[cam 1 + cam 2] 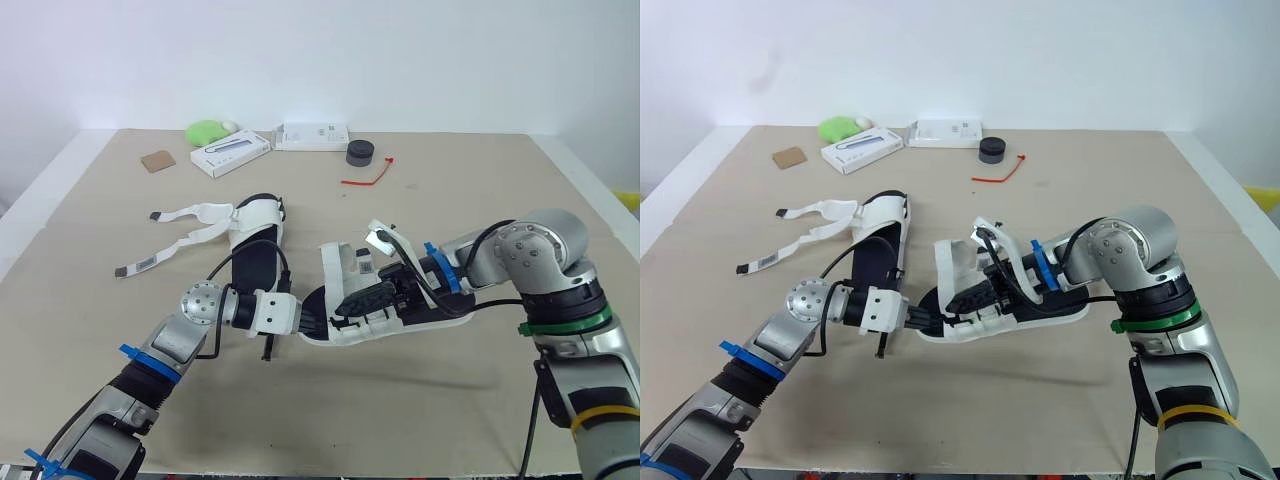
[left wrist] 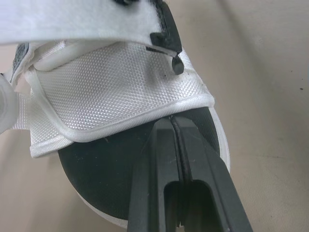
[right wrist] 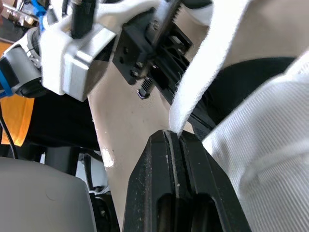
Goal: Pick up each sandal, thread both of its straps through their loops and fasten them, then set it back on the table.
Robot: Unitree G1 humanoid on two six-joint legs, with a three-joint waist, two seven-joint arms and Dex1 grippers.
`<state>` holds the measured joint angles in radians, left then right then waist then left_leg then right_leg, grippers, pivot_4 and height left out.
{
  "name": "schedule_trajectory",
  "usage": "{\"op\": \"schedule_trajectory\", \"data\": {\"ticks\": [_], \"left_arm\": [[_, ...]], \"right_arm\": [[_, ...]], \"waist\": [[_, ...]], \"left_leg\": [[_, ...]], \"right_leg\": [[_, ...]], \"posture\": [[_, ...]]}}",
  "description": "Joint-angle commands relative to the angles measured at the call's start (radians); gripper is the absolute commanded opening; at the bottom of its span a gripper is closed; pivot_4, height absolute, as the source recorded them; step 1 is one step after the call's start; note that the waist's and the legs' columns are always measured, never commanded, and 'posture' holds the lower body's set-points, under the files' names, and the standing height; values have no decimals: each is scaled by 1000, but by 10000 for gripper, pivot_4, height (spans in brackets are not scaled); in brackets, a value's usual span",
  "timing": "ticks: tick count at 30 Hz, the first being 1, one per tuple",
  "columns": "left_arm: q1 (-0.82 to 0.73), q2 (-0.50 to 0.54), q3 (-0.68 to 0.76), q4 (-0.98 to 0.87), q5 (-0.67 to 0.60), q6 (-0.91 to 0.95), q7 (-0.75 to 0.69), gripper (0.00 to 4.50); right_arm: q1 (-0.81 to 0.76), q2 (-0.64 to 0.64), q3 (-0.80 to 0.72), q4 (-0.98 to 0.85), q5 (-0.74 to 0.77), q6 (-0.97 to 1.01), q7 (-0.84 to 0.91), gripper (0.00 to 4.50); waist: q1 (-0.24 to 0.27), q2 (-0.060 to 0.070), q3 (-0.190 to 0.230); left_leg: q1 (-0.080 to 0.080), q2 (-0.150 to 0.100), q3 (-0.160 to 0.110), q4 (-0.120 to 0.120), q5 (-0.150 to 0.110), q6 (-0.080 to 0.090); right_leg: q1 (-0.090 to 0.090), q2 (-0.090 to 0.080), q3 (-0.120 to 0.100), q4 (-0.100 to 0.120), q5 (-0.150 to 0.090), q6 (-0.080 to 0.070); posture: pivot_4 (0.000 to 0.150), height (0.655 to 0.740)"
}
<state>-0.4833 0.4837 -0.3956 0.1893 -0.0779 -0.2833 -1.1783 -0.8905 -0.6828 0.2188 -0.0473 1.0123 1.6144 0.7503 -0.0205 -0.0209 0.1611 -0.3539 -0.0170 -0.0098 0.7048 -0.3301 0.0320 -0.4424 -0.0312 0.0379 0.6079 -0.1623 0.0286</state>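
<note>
At my left pincer [image 2: 172, 121] tips: near sandal [image 1: 335, 262], its sole pressed down, braced for threading | right pincer [image 3: 175, 133]: closed on white strap [image 3: 207, 63], to feed its loop | beyond left pincer: other sandal [image 1: 255, 262] on surface [image 1: 450, 210], straps loose.

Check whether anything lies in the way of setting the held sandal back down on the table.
Nothing visible does. The held sandal, pressed down by the left gripper with its strap pinched in the right gripper, sits over bare table. The second sandal lies apart, toward the robot's left.
</note>
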Motion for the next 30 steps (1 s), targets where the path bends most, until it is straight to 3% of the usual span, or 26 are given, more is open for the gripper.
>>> {"op": "schedule_trajectory", "data": {"ticks": [1, 30], "left_arm": [[32, 9, -45, 62, 71, 29, -3, 0], [31, 13, -51, 62, 72, 21, 0, 0]], "right_arm": [[-12, -22, 6, -1, 34, 0, -18, 301], [-68, 13, -28, 89, -2, 0, -44, 301]], "waist": [[0, 0, 0], [0, 0, 0]], "left_leg": [[0, 0, 0, 0, 0, 0], [0, -1, 0, 0, 0, 0]], "right_leg": [[0, 0, 0, 0, 0, 0], [0, 0, 0, 0, 0, 1]], "posture": [[1500, 7400], [1500, 7400]]}}
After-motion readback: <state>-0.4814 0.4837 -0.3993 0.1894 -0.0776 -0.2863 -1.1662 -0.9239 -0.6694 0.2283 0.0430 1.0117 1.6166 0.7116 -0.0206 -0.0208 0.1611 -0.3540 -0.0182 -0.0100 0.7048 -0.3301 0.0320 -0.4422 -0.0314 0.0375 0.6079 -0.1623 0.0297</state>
